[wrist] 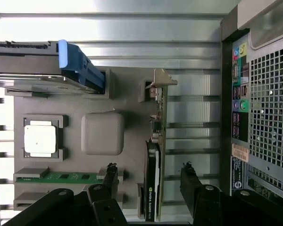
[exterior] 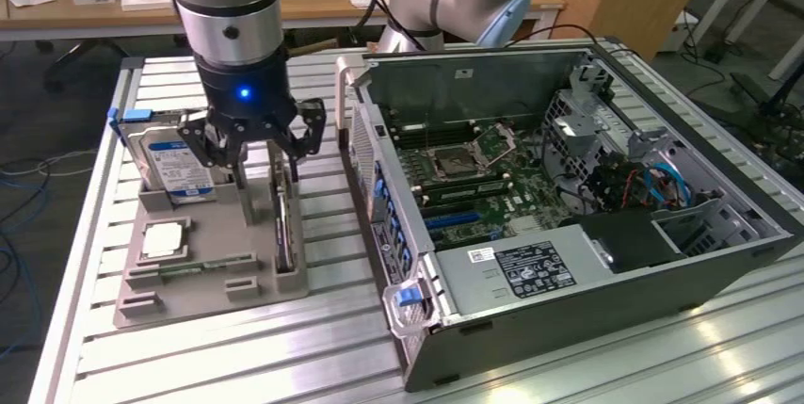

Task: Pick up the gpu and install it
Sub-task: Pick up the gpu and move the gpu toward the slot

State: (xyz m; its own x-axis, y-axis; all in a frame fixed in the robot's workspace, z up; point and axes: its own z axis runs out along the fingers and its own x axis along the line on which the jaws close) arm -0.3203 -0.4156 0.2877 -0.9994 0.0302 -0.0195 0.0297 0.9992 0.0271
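The gpu (exterior: 282, 225) is a thin dark card standing on edge in a slot of the grey holder tray (exterior: 201, 291). My gripper (exterior: 266, 170) hangs just above its middle, open, one finger on each side of the card. In the wrist view the gpu (wrist: 153, 160) runs between my two black fingertips (wrist: 111, 175), with a clear gap on both sides, and its silvery bracket (wrist: 160, 82) shows at the far end. Nothing is held.
The tray also carries a silver hard drive (exterior: 176, 169) with a blue tab (wrist: 78, 66), a square chip (exterior: 166, 239) and a green memory stick (wrist: 56, 178). An open computer case (exterior: 566, 197) lies at the exterior view's right, its motherboard exposed, close beside the tray.
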